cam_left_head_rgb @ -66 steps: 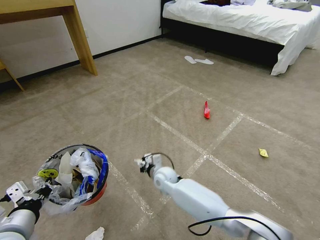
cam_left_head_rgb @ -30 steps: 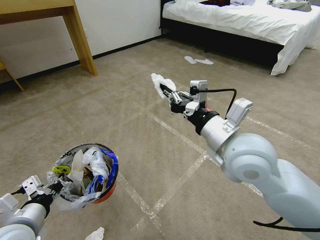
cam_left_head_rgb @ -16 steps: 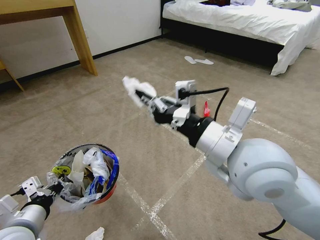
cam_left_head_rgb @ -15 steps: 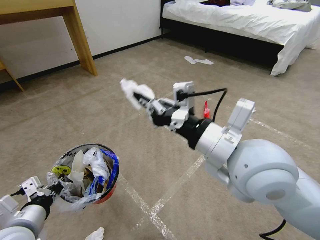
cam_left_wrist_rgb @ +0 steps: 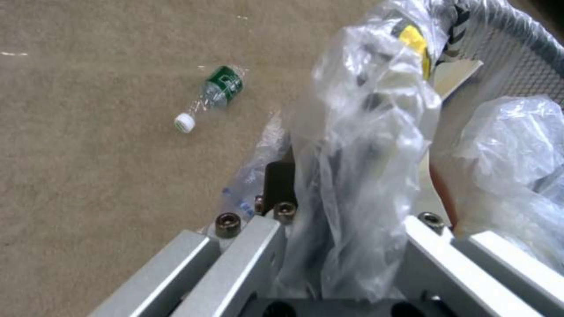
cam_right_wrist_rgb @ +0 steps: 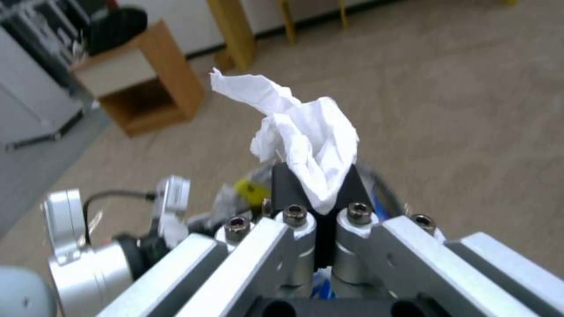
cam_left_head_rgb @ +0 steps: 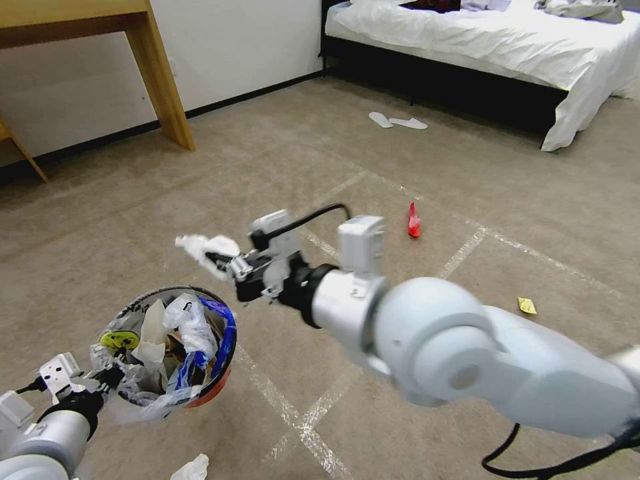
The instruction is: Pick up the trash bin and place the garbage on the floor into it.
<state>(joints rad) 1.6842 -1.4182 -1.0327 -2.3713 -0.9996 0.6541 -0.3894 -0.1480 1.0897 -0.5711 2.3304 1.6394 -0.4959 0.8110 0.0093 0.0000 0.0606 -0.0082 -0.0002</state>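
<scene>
The trash bin (cam_left_head_rgb: 175,347), red with a crinkled clear liner and full of litter, hangs low at the left. My left gripper (cam_left_head_rgb: 100,379) is shut on its rim and the liner (cam_left_wrist_rgb: 364,145). My right gripper (cam_left_head_rgb: 220,259) is shut on a crumpled white tissue (cam_left_head_rgb: 199,247), just above and beyond the bin's far rim. The right wrist view shows that tissue (cam_right_wrist_rgb: 302,132) pinched between the black pads of the right gripper (cam_right_wrist_rgb: 314,180). More garbage lies on the carpet: a red wrapper (cam_left_head_rgb: 414,222), a yellow wrapper (cam_left_head_rgb: 527,305), a white tissue (cam_left_head_rgb: 191,469) and a plastic bottle (cam_left_wrist_rgb: 211,97).
A wooden table leg (cam_left_head_rgb: 160,73) stands at the back left, and a bed (cam_left_head_rgb: 493,47) with white sheets at the back right. Two white slippers (cam_left_head_rgb: 398,121) lie before the bed. Tape lines cross the carpet (cam_left_head_rgb: 373,273). A small wooden cabinet (cam_right_wrist_rgb: 147,92) stands farther off.
My right arm has swung left and up with the tissue, from mid-floor height to just past the bin's rim. The bin and my left arm have barely moved.
</scene>
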